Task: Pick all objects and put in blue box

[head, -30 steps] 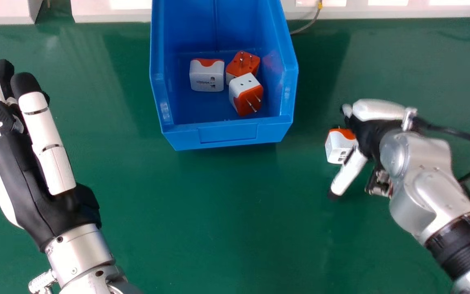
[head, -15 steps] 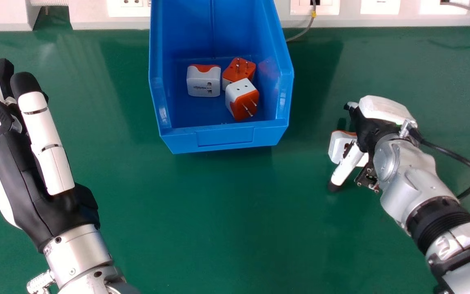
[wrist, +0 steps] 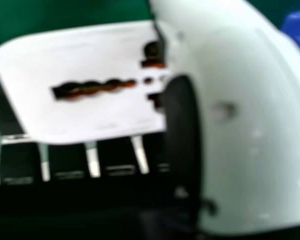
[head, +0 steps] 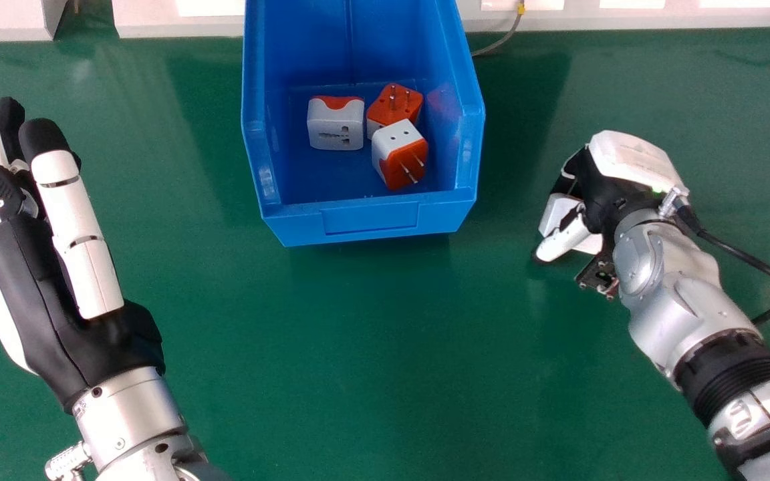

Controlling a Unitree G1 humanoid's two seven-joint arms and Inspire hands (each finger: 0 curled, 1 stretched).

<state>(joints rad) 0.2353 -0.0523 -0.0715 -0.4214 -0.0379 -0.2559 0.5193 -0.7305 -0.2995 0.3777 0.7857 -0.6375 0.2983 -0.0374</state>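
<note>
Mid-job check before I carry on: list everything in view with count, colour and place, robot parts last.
blue box: one, blue, on the table near its far edge
plug adapters: three, white and orange, inside the box
held plug adapter: one, white where it shows, between the right hand's thumb and fingers
table: one, green, under everything
white strip: at least two sections, white, along the table's far edge
cable: one, grey with a yellow tag, right of the box; part of another at the top right corner
left hand: one, black and white, open, at the view's left
right hand: one, black and white, right of the box
forearms: two, silver; a black lead loops beside the right one
</note>
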